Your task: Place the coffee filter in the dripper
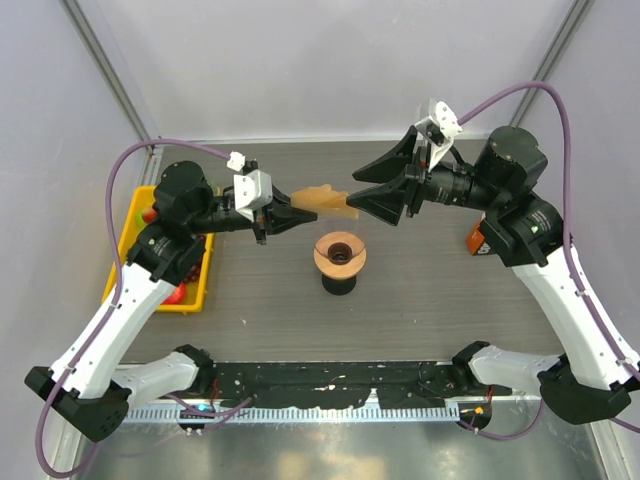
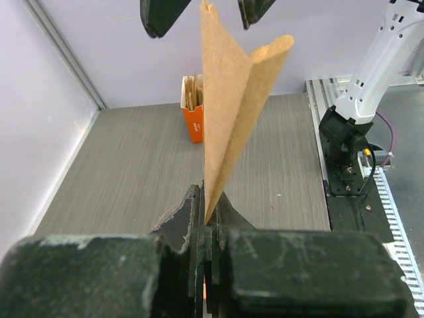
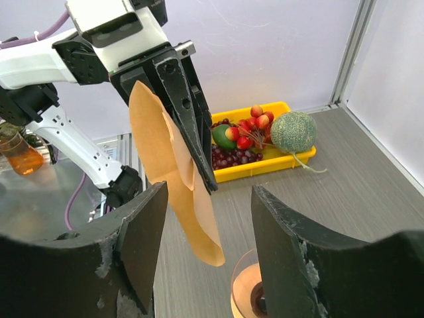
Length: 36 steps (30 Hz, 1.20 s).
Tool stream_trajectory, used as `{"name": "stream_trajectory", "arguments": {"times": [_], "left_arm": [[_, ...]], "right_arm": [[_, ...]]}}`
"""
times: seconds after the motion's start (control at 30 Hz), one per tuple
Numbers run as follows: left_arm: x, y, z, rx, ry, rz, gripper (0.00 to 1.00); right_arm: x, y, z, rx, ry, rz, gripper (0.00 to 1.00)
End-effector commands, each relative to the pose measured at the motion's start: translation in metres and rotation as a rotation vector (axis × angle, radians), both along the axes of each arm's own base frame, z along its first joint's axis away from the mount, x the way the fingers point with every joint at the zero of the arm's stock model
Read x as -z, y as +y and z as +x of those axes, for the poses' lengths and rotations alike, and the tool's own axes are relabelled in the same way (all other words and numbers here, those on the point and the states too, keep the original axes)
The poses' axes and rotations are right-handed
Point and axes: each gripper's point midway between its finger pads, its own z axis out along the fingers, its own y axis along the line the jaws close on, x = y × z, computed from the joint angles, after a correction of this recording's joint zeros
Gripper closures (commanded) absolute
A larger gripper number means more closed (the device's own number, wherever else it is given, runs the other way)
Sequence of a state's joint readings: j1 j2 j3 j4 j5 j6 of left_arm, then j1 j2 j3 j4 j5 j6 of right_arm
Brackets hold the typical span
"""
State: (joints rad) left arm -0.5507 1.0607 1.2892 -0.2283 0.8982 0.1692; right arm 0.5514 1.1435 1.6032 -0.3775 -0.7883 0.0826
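The coffee filter (image 1: 322, 200), a folded tan paper fan, hangs in the air above and just left of the dripper (image 1: 340, 255). My left gripper (image 1: 300, 212) is shut on the filter's pointed end (image 2: 228, 112), and the paper fans away from the fingers. My right gripper (image 1: 355, 188) is open, with one finger inside the filter's wide end (image 3: 165, 159) and one outside, and not touching it. The dripper (image 3: 248, 291), an orange funnel on a black base, stands on the table below the right fingers.
A yellow tray (image 1: 130, 240) of fruit sits at the left edge, with a green melon (image 3: 293, 131) resting on its end. An orange box of filters (image 2: 193, 112) stands at the right side of the table, behind the right arm.
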Motion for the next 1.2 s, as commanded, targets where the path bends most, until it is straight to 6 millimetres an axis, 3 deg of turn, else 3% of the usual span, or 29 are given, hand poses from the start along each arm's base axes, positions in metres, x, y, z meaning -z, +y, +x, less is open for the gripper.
{"name": "stream_trajectory", "arguments": {"times": [0.0,0.37,0.53,0.57,0.63,0.73,0.8,0.97,1.17], "left_arm": [[-0.023,0.002,-0.005,-0.001,-0.054,-0.034,1.0],[-0.034,-0.001,-0.013,0.008,-0.041,-0.058,0.95],[-0.032,-0.004,-0.015,0.013,-0.041,-0.042,0.91],[-0.031,-0.004,-0.017,0.019,-0.042,-0.031,0.87],[-0.027,-0.005,-0.019,0.028,-0.047,-0.012,0.71],[-0.028,-0.001,-0.024,0.027,-0.047,-0.01,0.47],[-0.024,0.002,-0.028,0.033,-0.061,0.007,0.38],[-0.008,0.011,-0.031,0.022,-0.084,0.077,0.26],[-0.009,0.012,-0.028,0.018,-0.112,0.108,0.24]], "right_arm": [[-0.004,0.003,0.002,-0.018,-0.036,0.018,0.41],[0.018,0.008,0.006,-0.032,-0.065,-0.055,0.52],[0.021,0.012,0.004,-0.05,-0.088,-0.068,0.7],[0.019,0.012,0.005,-0.051,-0.095,-0.065,0.73],[0.015,0.013,0.004,-0.062,-0.118,-0.061,0.92],[0.011,0.011,-0.002,-0.081,-0.173,-0.063,0.95],[0.014,0.008,-0.005,-0.093,-0.221,-0.077,0.95],[0.021,0.005,-0.017,-0.146,-0.301,-0.106,0.95],[0.031,0.006,-0.022,-0.182,-0.347,-0.147,0.95]]}}
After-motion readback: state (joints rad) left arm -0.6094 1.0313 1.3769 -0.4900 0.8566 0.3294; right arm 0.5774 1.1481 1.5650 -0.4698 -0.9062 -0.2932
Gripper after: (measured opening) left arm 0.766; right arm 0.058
